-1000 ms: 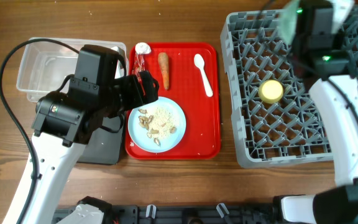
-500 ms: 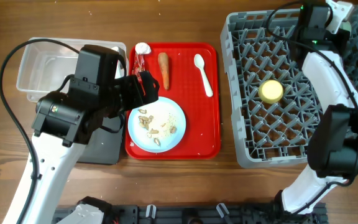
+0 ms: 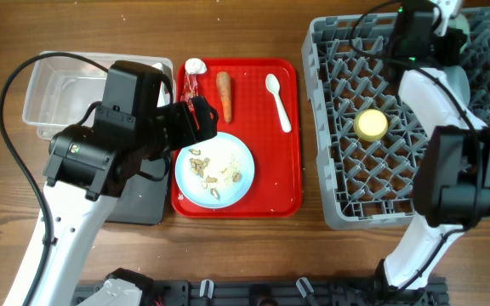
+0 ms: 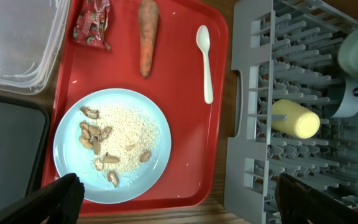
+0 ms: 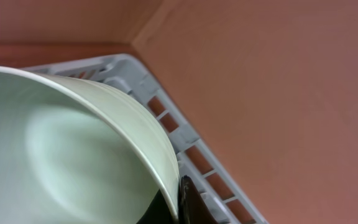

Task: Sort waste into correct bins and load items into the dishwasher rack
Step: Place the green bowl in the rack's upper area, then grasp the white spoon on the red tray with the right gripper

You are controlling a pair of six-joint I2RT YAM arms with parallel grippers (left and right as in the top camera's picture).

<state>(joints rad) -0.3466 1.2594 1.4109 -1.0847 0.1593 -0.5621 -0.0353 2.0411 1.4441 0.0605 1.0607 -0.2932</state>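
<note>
- Now, the right gripper [image 5: 173, 208] is clamped on the rim of the mint-green bowl [image 5: 61, 155], at the far corner of the large grey pegged plastic dishwasher rack [image 3: 347, 178].
- The left gripper [image 4: 194, 199] hangs with its jaws spread wide over the pale blue round plate [image 4: 67, 149] of rice-and-nut scraps [image 4: 120, 134].
- The small yellow cup [image 3: 371, 125] stands upside down in the rack.
- The orange carrot [image 3: 224, 95] and white spoon [image 3: 277, 102] lie on the flat red serving tray [image 3: 270, 170].

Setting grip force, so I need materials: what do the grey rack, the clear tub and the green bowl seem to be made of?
Grey rack: moulded plastic, matte, judging by its uniform lattice of pegs.
Clear tub: thin transparent plastic, see-through walls with shiny highlights.
Green bowl: smooth, faintly glossy, thin rim; probably plastic or melamine, though glazed ceramic cannot be ruled out.
</note>
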